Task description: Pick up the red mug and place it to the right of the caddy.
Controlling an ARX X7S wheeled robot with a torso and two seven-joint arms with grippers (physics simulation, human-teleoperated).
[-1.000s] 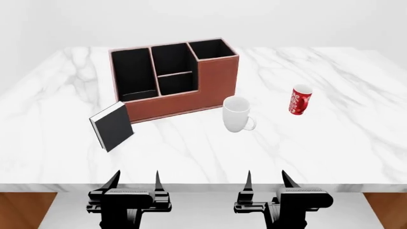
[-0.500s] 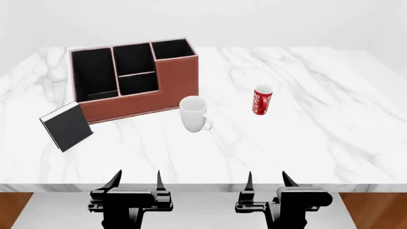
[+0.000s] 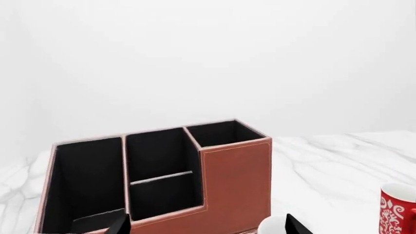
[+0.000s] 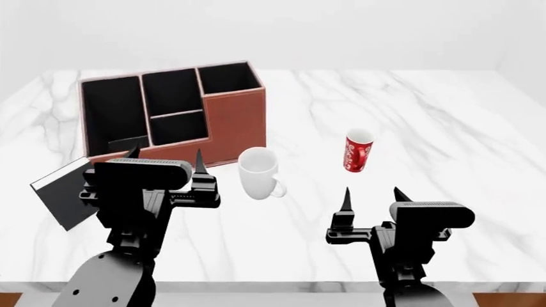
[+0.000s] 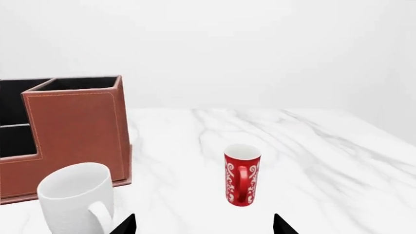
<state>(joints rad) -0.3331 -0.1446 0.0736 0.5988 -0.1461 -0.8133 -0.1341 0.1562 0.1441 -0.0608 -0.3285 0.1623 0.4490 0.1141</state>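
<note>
Head view shows the right gripper [image 4: 372,196] at lower right, its two dark fingers spread wide with nothing between them. The left gripper [image 4: 165,157] at left of centre is equally wide and empty. Above the right gripper, the small red mug with white swirly lettering [image 4: 357,151] stands upright on the white marble table [image 4: 461,134]. A plain white mug [image 4: 258,173] stands mid-frame, just beside the reddish-brown leather-look caddy with black-lined compartments [image 4: 234,119]. A black book [image 4: 61,194] leans at far left.
</note>
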